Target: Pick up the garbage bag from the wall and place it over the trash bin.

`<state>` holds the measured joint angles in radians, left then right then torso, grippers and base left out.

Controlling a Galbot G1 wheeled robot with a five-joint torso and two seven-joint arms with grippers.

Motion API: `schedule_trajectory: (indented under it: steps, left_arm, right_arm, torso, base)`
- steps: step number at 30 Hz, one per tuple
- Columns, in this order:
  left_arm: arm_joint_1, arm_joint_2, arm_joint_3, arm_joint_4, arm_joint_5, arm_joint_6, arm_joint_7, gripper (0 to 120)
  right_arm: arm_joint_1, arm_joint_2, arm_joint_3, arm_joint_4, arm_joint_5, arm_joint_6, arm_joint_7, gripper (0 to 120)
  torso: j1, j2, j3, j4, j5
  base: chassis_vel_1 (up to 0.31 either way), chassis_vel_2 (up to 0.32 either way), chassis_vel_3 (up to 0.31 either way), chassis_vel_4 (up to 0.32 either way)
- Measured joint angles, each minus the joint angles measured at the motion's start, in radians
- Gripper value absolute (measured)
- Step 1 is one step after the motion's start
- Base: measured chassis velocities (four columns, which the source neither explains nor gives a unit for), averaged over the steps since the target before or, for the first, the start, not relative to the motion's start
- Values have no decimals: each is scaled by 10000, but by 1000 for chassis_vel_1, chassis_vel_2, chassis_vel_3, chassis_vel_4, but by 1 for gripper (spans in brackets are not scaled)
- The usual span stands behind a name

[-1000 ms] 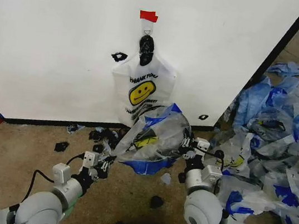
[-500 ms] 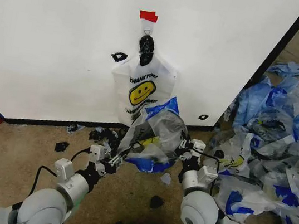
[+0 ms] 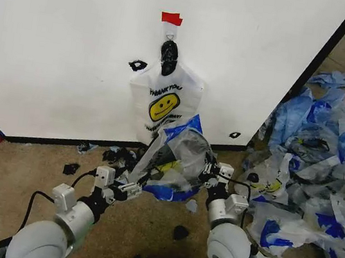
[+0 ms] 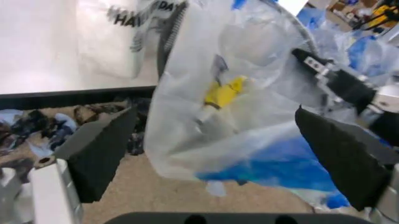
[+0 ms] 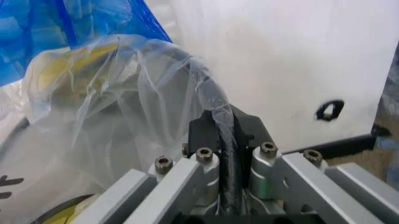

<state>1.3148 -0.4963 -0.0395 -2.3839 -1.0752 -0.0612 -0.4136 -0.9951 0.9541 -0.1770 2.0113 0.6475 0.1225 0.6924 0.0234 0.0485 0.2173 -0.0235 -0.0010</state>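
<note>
While the bunch of smiley bags (image 3: pixel 162 105) hangs by its black knot (image 3: pixel 168 57) from the hook on the wall (image 3: pixel 68 42), under a small piece of red tape (image 3: pixel 171 18), the garbage bag (image 3: pixel 178 159) is held up in the air in front of the wall's black base strip, by the right gripper alone. It sits low, just below the hanging bunch, with a blue patch at its top and another along its lower edge, and a bit of yellow print showing through the crumpled plastic. The right gripper (image 3: pixel 211 172) is at the bag's right edge; from its wrist camera the fingers (image 5: pixel 219 140) are pinched tight together on a twisted strand of the plastic. The left gripper (image 3: pixel 130 189) is at the bag's lower left edge, but its dark foam fingers (image 4: pixel 100 151) stand wide apart, with the bag (image 4: pixel 243 107) hanging beyond them; they grip nothing. Black scraps (image 3: pixel 181 233) lie scattered over the brown carpet (image 3: pixel 10 170), and a heap of blue and whitish bags (image 3: pixel 322 171) lies off to the right.
</note>
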Motion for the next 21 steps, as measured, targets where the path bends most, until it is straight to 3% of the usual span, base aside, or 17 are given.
schedule_trajectory:
  steps: [7, 10, 13, 14, 17, 21]
  left_arm:
    - [109, -125, -165, -498, -479, 84, -216, 100]
    - [108, -266, -116, -1099, -2352, 311, -481, 99]
    - [-261, -474, 21, -1205, -4404, 434, -740, 96]
    - [-261, -474, 21, -1205, -4404, 434, -740, 96]
    - [-660, -703, 89, -1207, -6330, 458, -1084, 95]
    - [-817, -870, 159, -1207, -6980, 438, -1204, 94]
  right_arm:
    - [70, 19, 173, -32, -30, 82, -15, 1]
    - [164, 27, 288, -19, 39, 83, -16, 1]
    - [226, 5, 309, 2, 95, 76, -14, 1]
    - [226, 5, 309, 2, 95, 76, -14, 1]
    - [257, 2, 294, 35, 105, 57, -2, 1]
    - [265, -1, 222, 106, 109, 29, 4, 1]
  torso:
    - [0, 0, 0, -2, 0]
    - [0, 0, 0, 0, 2]
    - [0, 0, 0, -2, -1]
    - [0, 0, 0, -2, -1]
    - [0, 0, 2, -2, 0]
    - [0, 0, 1, -1, 1]
  base:
    - [0, 0, 0, 0]
    - [0, 0, 0, 0]
    - [0, 0, 0, 0]
    - [0, 0, 0, 0]
    - [0, 0, 0, 0]
    - [0, 0, 0, 0]
